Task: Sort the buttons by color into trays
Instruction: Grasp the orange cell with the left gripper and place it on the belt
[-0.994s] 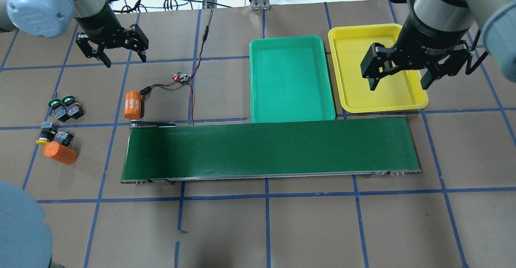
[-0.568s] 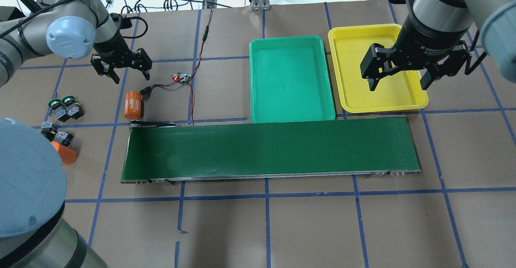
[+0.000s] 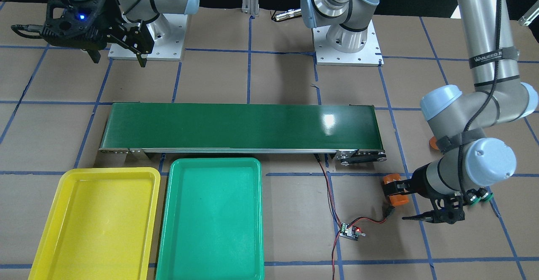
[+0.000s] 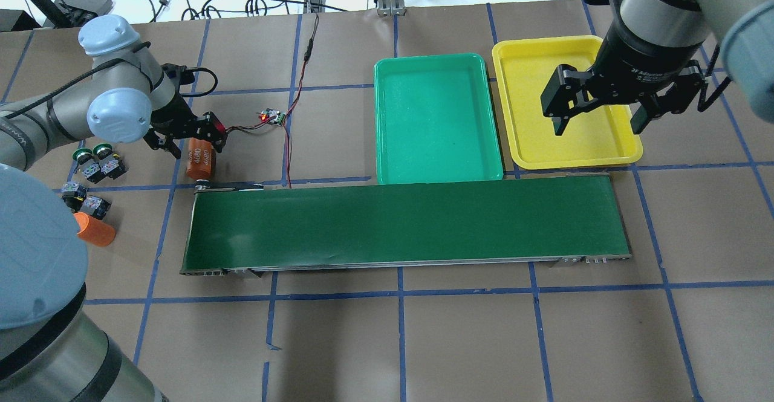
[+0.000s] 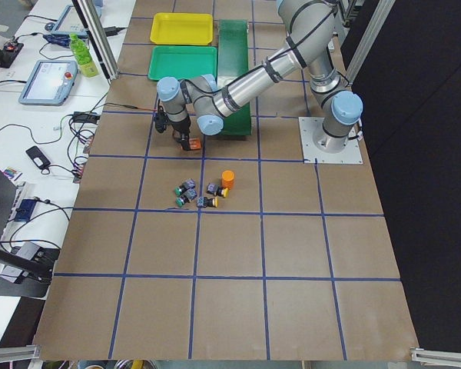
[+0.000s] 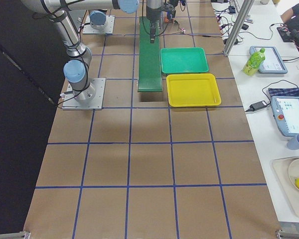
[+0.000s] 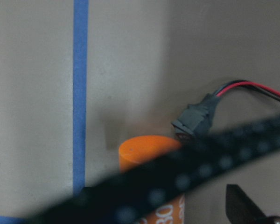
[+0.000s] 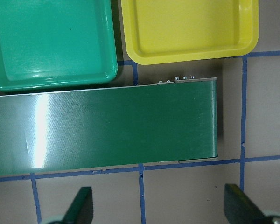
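Note:
Four buttons lie at the table's left: two green-capped ones (image 4: 97,159) and, nearer the front, two yellow-capped ones (image 4: 86,202), partly hidden by my left arm's elbow. They also show in the exterior left view (image 5: 197,194). The green tray (image 4: 438,118) and the yellow tray (image 4: 532,118) stand side by side at the back right, both empty. My left gripper (image 4: 196,147) is open and low, right of the buttons and at the far end of an orange cylinder (image 4: 199,160). My right gripper (image 4: 598,129) is open and empty, high above the conveyor belt.
A long dark green conveyor belt (image 4: 405,223) runs across the middle, in front of the trays. A second orange cylinder (image 4: 97,233) lies by the yellow buttons. A small circuit board (image 4: 272,116) with red and black wires sits beside the left gripper. The wrist view shows the plug (image 7: 196,121).
My left arm has swung in and down from the back left, bringing its open gripper to the orange cylinder by the belt's end. The right arm has not moved.

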You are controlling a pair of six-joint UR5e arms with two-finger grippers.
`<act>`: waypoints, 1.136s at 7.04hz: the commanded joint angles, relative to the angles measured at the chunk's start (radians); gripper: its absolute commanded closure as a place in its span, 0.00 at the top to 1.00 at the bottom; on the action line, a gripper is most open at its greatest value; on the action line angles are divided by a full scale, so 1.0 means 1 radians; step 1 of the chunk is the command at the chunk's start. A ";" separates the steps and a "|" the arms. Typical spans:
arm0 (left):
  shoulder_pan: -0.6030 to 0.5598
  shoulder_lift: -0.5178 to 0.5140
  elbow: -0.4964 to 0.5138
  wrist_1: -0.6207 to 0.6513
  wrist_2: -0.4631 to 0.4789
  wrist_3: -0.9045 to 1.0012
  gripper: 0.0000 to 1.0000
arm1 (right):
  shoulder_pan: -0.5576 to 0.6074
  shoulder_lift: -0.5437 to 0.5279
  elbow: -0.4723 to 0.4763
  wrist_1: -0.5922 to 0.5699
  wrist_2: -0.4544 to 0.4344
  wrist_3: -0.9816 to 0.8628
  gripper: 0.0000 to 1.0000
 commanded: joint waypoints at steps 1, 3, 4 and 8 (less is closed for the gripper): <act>0.001 0.014 -0.023 0.029 0.007 0.006 0.00 | 0.000 0.001 0.000 0.001 0.000 0.000 1.00; 0.001 0.044 -0.016 0.013 0.007 0.010 0.00 | 0.000 0.000 0.000 0.001 -0.005 0.000 1.00; -0.007 0.071 -0.014 -0.026 0.007 0.010 0.00 | 0.000 -0.001 0.000 0.001 -0.003 0.000 1.00; -0.055 0.270 -0.002 -0.219 -0.004 0.491 0.00 | 0.000 -0.004 0.028 -0.006 0.000 0.008 1.00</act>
